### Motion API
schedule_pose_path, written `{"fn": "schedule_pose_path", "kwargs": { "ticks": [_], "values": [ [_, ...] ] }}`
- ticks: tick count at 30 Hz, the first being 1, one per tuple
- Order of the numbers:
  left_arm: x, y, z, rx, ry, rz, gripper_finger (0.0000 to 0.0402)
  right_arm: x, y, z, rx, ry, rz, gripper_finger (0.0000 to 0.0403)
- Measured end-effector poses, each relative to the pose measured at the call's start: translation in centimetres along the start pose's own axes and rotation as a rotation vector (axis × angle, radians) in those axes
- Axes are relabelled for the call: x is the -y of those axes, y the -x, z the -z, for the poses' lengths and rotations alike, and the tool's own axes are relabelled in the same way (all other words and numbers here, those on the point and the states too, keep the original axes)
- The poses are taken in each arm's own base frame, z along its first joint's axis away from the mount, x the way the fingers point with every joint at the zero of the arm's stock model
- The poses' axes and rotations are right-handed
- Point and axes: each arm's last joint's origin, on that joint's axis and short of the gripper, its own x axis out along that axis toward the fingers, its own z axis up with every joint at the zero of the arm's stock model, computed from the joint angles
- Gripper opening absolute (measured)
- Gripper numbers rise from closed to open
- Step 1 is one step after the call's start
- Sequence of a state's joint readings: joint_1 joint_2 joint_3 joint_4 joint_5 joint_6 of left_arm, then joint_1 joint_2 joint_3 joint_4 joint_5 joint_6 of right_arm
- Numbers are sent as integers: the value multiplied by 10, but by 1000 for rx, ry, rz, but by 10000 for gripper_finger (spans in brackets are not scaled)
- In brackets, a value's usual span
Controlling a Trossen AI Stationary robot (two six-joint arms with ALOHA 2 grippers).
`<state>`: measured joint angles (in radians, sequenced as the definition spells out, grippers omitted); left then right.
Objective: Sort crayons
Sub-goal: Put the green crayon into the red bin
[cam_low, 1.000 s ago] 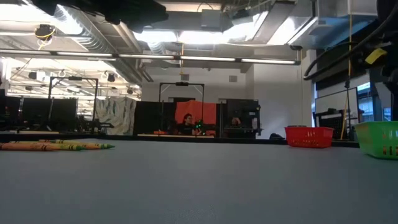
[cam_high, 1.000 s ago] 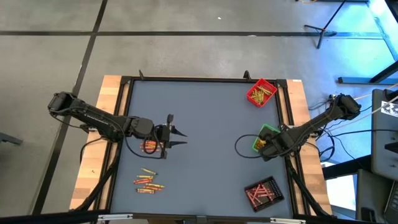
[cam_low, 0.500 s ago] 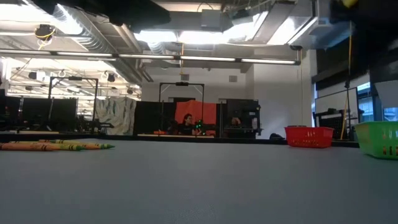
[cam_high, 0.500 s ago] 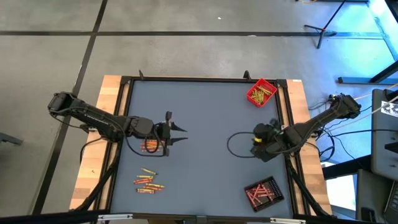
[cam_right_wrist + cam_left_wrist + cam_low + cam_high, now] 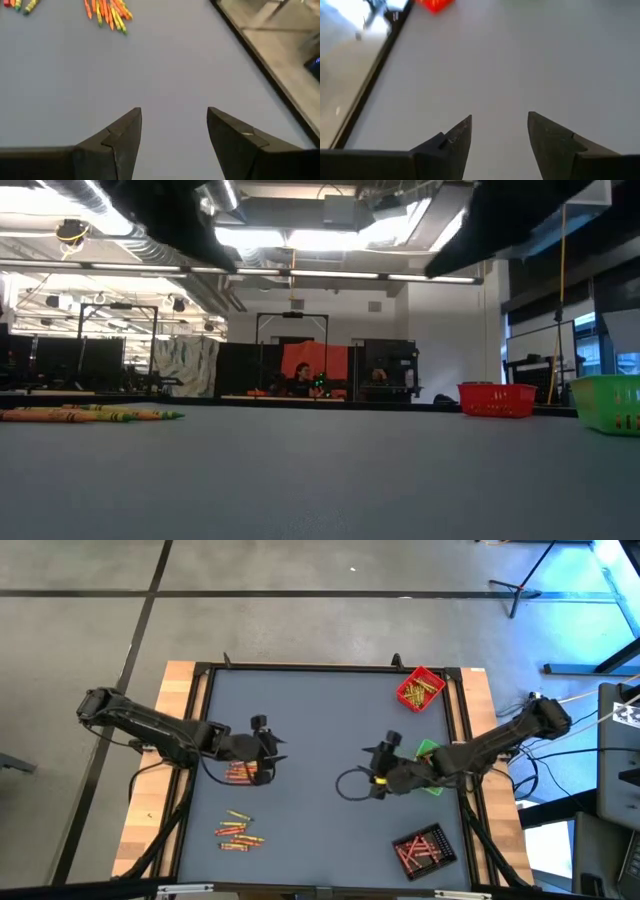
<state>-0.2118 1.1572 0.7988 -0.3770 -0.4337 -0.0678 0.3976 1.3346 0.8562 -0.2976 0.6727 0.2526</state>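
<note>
— Orange and red crayons (image 5: pixel 239 830) lie on the left side of the grey table (image 5: pixel 320 700). Where's the left gripper (image 5: pixel 277 745)?
— Just above another crayon pile (image 5: pixel 240 773), fingers spread, empty.
— And the right gripper (image 5: pixel 378 762)?
— Mid-table, beside the green tray (image 5: pixel 431 752), spread too.

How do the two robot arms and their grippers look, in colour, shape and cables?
Both arms are dark, almost black, slim and jointed. The left gripper and the right gripper each have two dark, wedge-shaped fingers that narrow to a point. A thin black cable hangs in a loop beside the right arm, and another beside the left arm. A small yellow mark shows near the right wrist.
</note>
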Motion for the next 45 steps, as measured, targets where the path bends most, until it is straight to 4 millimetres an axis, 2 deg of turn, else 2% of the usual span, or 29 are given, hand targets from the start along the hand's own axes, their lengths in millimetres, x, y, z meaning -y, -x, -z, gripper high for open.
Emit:
{"fn": "schedule_pose_path", "kwargs": {
  "ticks": [6,11,27,37,45],
  "values": [
    [-7,13,8,-221,18,-30,175,0,-30,-10,67,55,-20,222],
    [-13,15,20,-345,48,-68,175,6,-43,-16,114,74,-38,222],
    [-49,8,37,-554,184,-108,175,29,-54,-36,260,25,-81,222],
    [-56,-7,64,-690,226,-65,175,29,-57,-33,238,37,-141,222],
    [-55,-30,81,-802,236,-14,175,27,-61,-31,226,46,-147,222]
  ]
}}
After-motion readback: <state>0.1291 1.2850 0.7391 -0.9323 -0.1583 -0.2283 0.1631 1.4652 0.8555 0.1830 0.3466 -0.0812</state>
